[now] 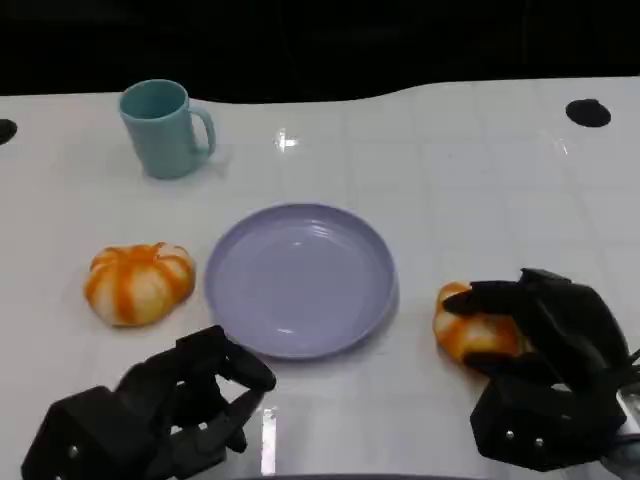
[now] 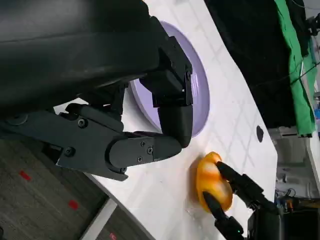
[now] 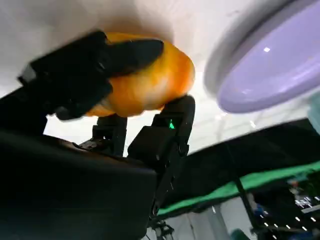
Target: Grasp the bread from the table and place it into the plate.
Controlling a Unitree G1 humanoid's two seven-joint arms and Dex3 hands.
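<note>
Right hand (image 1: 545, 365) wrapped around the orange bread roll (image 1: 472, 328) at four o'clock from the lavender plate (image 1: 300, 278), fingers over the top and a thumb underneath. Roll sitting on the white desk (image 1: 450, 190), just beside the plate rim, not inside it. Right wrist view confirms the grip up close: black fingers (image 3: 95, 55) across the bread roll (image 3: 150, 82), another pressed against its underside, plate (image 3: 270, 75) edge near. Left hand (image 1: 165, 410) at seven o'clock from the plate, grasping nothing, fingers closed together above the desk. Left wrist view adds the side angle: left hand (image 2: 140, 120) hanging near the plate (image 2: 197, 100) rim, and beyond it the bread roll (image 2: 212, 182) with the right hand's fingertips (image 2: 240, 182) on it. Only from the head: a second orange-and-white striped bun (image 1: 140, 283) at nine o'clock from the plate, and a teal mug (image 1: 163, 128) at eleven o'clock, upright, handle to the right.
</note>
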